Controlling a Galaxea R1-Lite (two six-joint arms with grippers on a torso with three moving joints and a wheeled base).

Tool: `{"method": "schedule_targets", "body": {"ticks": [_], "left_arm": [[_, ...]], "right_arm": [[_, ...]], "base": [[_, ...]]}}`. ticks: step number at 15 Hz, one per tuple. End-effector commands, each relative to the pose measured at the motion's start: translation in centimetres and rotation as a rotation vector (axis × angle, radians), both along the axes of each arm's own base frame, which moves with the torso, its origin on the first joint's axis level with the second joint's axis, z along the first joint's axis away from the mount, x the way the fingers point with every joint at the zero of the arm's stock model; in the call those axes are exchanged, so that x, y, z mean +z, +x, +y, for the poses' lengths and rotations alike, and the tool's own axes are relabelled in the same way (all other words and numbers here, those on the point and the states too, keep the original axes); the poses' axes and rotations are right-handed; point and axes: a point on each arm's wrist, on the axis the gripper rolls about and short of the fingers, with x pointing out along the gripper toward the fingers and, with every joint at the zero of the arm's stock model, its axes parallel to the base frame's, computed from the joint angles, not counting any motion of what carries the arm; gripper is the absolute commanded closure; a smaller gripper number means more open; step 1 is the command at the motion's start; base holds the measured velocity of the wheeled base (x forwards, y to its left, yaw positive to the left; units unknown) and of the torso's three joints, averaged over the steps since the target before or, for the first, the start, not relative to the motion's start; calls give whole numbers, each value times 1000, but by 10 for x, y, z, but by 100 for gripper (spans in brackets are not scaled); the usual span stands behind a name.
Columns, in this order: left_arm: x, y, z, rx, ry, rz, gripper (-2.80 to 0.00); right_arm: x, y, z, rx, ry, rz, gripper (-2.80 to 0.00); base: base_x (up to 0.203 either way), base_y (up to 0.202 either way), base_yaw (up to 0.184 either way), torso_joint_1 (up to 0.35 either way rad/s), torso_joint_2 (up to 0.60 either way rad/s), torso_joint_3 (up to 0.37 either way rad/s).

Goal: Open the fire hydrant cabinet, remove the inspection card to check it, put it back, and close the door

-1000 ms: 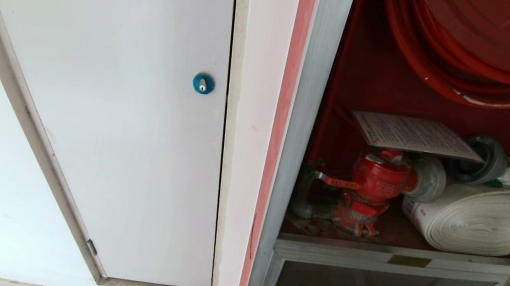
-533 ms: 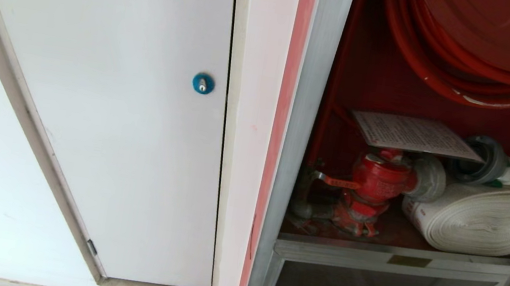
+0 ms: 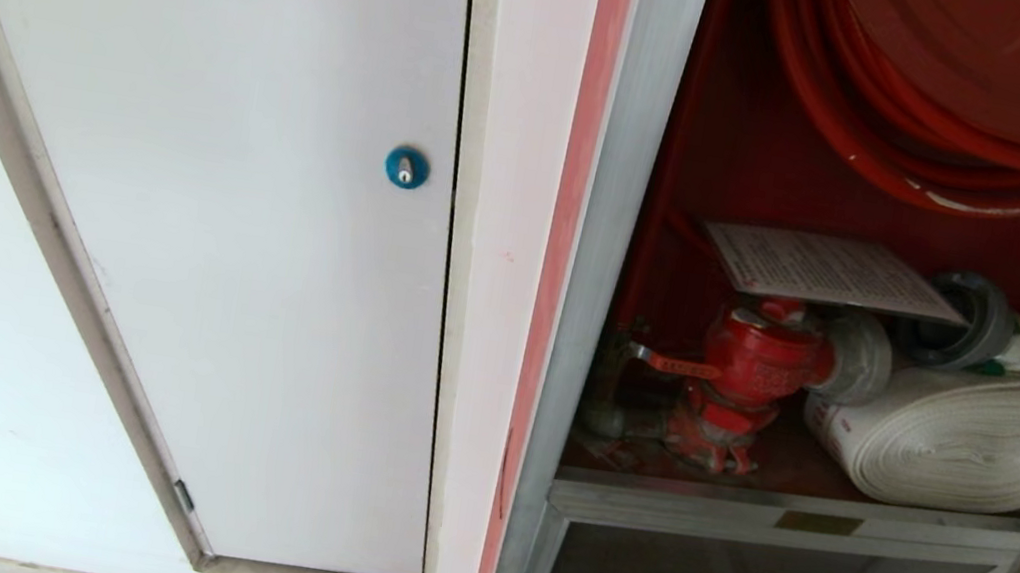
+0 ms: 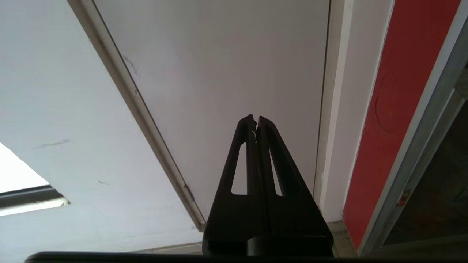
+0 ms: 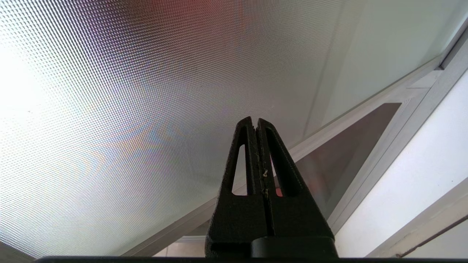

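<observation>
Only my head view shows the inspection card (image 3: 826, 270), flat on the red valve (image 3: 757, 359), long axis left-right. My left gripper (image 4: 255, 120) and right gripper (image 5: 255, 122) are both pressed closed, holding nothing.

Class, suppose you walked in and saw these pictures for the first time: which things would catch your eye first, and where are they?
The red inside of the open fire hydrant cabinet on the right, with its coiled red hose reel at the top. Below sit the red valve and rolled white hose, with the inspection card lying above the valve. Left, a blue round lock dots the white door.
</observation>
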Motion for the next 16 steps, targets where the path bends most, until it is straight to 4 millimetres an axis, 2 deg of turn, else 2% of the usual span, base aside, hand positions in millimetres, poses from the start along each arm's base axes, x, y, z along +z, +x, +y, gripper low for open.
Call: {"method": "schedule_targets", "body": {"ticks": [1, 4, 16], "left_arm": [[-3, -3, 0, 2, 1, -19, 0], [-13, -2, 0, 17, 1, 79, 0], [-13, -2, 1, 34, -85, 91, 0]], "right_arm": [[0, 0, 0, 0, 0, 2, 0], [0, 0, 0, 0, 0, 0, 0], [0, 0, 0, 0, 0, 0, 0]], "base": [[0, 0, 0, 0, 0, 0], [0, 0, 0, 0, 0, 0], [0, 0, 0, 0, 0, 0]]}}
